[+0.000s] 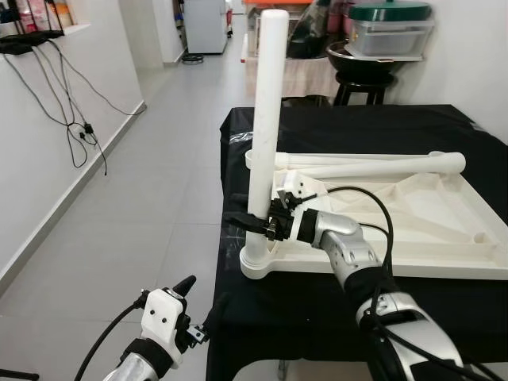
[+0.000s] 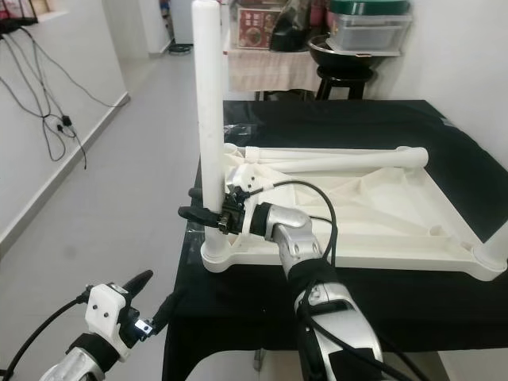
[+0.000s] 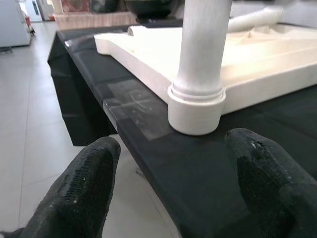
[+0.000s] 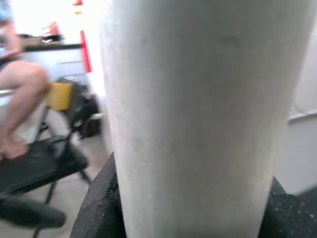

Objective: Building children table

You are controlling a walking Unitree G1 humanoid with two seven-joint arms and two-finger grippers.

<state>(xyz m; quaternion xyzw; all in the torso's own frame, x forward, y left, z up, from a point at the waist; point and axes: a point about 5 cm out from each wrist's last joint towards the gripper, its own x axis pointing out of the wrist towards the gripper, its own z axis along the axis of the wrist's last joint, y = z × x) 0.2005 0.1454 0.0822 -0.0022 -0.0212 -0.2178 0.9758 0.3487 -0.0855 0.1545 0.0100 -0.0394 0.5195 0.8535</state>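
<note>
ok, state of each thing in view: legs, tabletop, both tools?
upright leg: standing vertical in the corner socket, gripped low down
tabletop: upside down on the black table
loose legs: lying flat across the tabletop
right tool: shut on the upright leg
left tool: open, low, off the table's near corner

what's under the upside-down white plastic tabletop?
A black cloth covering a table lies under the white plastic tabletop. The table itself is hidden by the cloth. The right gripper clamps the upright white leg.
</note>
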